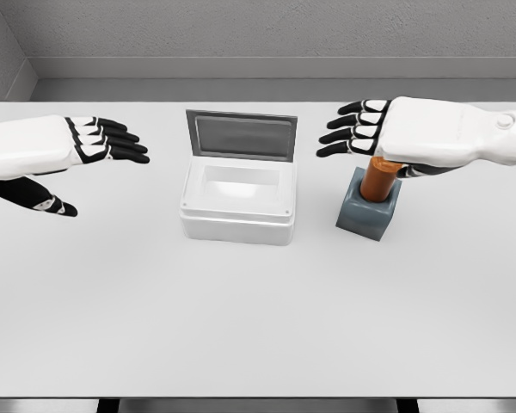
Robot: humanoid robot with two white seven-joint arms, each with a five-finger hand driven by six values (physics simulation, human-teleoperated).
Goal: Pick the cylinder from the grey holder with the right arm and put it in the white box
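An orange-brown cylinder (380, 180) stands upright in a grey holder (369, 207) on the right half of the white table. My right hand (387, 138) hovers just above the cylinder's top, palm down, fingers stretched out toward the left and open; it hides the cylinder's upper end. The white box (238, 205) sits at the table's middle with its lid (241, 136) standing up at the back, and its inside looks bare. My left hand (86, 159) floats over the left side, fingers spread and open, holding nothing.
The white table (258, 318) stretches wide in front of the box and holder. A grey wall runs behind the table's far edge. About a hand's width separates the box from the holder.
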